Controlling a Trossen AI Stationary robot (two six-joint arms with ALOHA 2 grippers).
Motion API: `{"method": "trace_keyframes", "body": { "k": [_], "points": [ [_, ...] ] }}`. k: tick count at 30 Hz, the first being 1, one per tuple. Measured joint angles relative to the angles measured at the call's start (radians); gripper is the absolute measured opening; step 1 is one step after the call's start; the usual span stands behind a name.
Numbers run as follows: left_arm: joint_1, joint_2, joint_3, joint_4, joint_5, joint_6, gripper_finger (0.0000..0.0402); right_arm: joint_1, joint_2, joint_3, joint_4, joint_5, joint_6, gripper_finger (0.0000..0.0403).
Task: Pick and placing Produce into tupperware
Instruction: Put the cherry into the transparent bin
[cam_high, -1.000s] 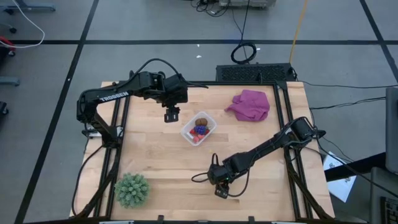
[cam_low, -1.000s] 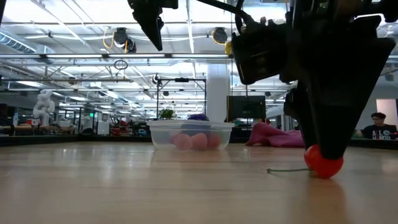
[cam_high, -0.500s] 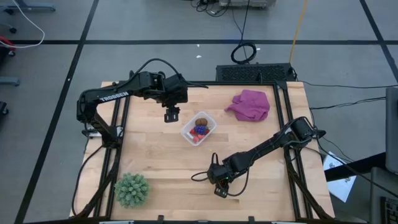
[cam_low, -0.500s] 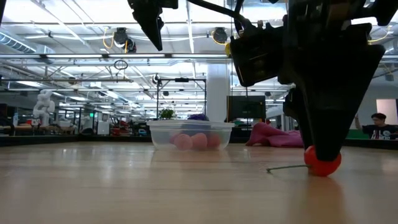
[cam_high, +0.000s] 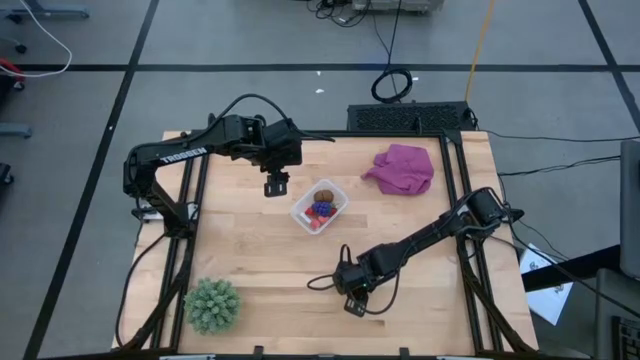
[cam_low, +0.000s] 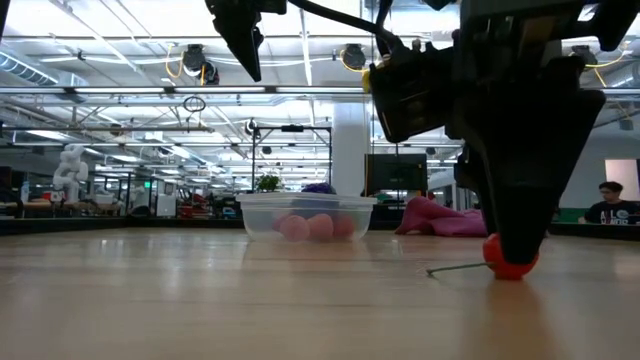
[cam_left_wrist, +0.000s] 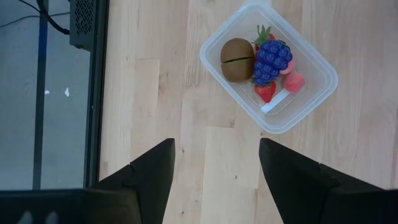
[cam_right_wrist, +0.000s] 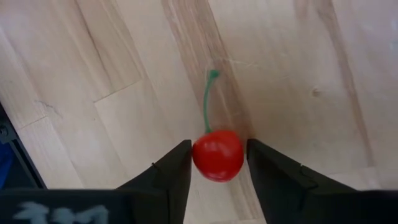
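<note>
Grasping the cherry (cam_right_wrist: 217, 154) on the table (cam_high: 260, 260), the right fingers (cam_right_wrist: 180, 171) flanked it, stem pointing away; left fingers (cam_left_wrist: 155, 168) released

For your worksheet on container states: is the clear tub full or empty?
Partly filled: the tub holds a brown oval, grape bunch and red pieces.

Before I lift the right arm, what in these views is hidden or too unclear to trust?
- Cherry: the right wrist view shows the right gripper with its jaws against both sides, but the underside is hidden; in the low view the gripper's body covers its top.
- Tupperware: in the low view, the cloudy wall blurs the fruit inside.
- High view: the right arm covers the cherry.
- Left gripper: jaws open, upper body cut off by the low view's top edge.
</note>
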Motion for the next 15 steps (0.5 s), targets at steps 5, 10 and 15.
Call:
{"method": "trace_keyframes", "body": {
  "k": [5, 10, 15],
  "points": [
    [0.000, 0.000, 0.000, 0.000, 0.000, 0.000, 0.0239, -0.008, 0.000, 0.000, 0.000, -0.003, -0.007, 0.0131],
    [0.000, 0.000, 0.000, 0.000, 0.000, 0.000, 0.0239, -0.010, 0.000, 0.000, 0.001, -0.005, -0.019, 0.0125],
    [0.000, 0.000, 0.000, 0.000, 0.000, 0.000, 0.0239, -0.010, 0.000, 0.000, 0.003, -0.005, -0.022, 0.0124]
  ]
}}
